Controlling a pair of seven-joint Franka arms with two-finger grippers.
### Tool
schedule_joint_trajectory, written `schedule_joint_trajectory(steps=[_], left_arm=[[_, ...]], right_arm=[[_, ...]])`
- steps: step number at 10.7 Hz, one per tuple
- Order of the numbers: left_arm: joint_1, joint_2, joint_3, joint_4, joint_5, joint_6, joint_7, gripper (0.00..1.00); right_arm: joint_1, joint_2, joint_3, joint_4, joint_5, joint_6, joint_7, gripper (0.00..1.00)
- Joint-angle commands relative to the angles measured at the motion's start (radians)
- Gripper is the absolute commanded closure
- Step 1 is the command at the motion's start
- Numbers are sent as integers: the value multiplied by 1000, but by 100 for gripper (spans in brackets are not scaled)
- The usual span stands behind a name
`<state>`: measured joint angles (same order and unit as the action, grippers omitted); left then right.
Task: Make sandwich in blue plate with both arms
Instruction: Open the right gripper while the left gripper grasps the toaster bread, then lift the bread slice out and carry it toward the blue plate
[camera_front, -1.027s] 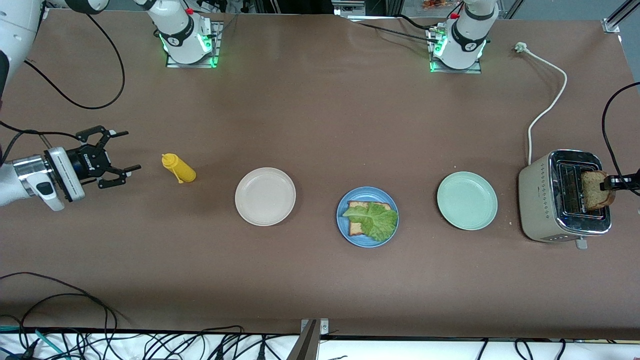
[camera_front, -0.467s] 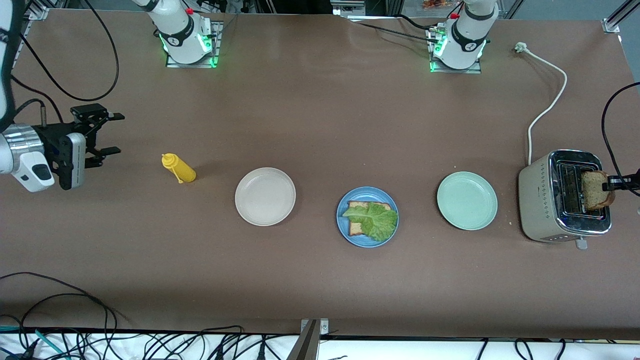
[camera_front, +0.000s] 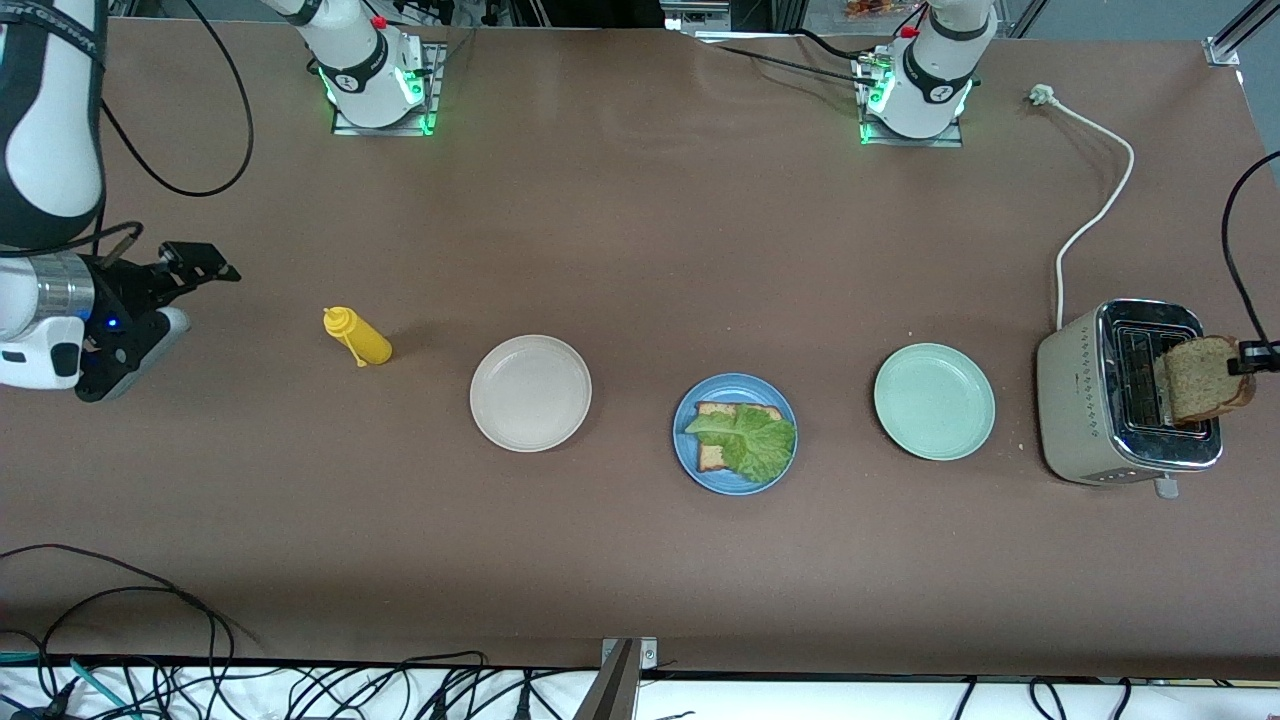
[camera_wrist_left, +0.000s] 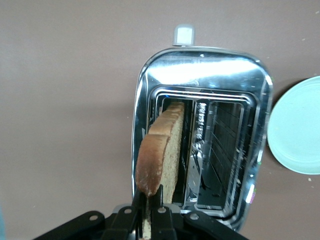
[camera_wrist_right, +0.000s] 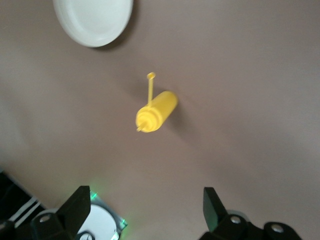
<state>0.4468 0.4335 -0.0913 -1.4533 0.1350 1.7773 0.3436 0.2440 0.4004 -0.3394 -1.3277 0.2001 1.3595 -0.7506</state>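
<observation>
The blue plate (camera_front: 690, 457) lies mid-table, carrying one brown bread slice (camera_front: 712, 411) with a green lettuce leaf (camera_front: 752, 442) on top. A second bread slice (camera_front: 1203, 378) stands on edge over a slot of the toaster (camera_front: 1095, 400), most of it raised above the slot. My left gripper (camera_front: 1252, 357) is shut on this slice's crust. The left wrist view shows the slice (camera_wrist_left: 164, 147) pinched in the left gripper (camera_wrist_left: 151, 204) above the toaster (camera_wrist_left: 200, 72). My right gripper (camera_front: 208, 262) hangs open and empty over the table's right-arm end; its wrist view shows it (camera_wrist_right: 146, 200) with nothing between its fingers.
A yellow squeeze bottle (camera_front: 358, 337) stands upright between the right gripper and a cream-white plate (camera_front: 530, 393). A mint-green plate (camera_front: 934, 401) sits between the blue plate and the toaster. The toaster's white cord (camera_front: 1100, 200) runs toward the left arm's base.
The left gripper finished closing on the slice and lifted it higher out of the toaster slot. The right arm drew back from the yellow bottle, turning its open gripper.
</observation>
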Motion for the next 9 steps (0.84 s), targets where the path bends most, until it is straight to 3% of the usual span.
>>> schedule_joint_trajectory(steps=[1,4,9], left_arm=[[0,-79,-16,63,-18,-161,26,100],[-5,-81,-47,192,-18,-312,25,100],[-13,-87,-110,203,-9,-314,15,100]], right_arm=[[37,-37,3,-74,-67,116,146,0],[73,-151,5,-308,-117,338,264,0],[133,-300,7,-549,-200,524,419,0]])
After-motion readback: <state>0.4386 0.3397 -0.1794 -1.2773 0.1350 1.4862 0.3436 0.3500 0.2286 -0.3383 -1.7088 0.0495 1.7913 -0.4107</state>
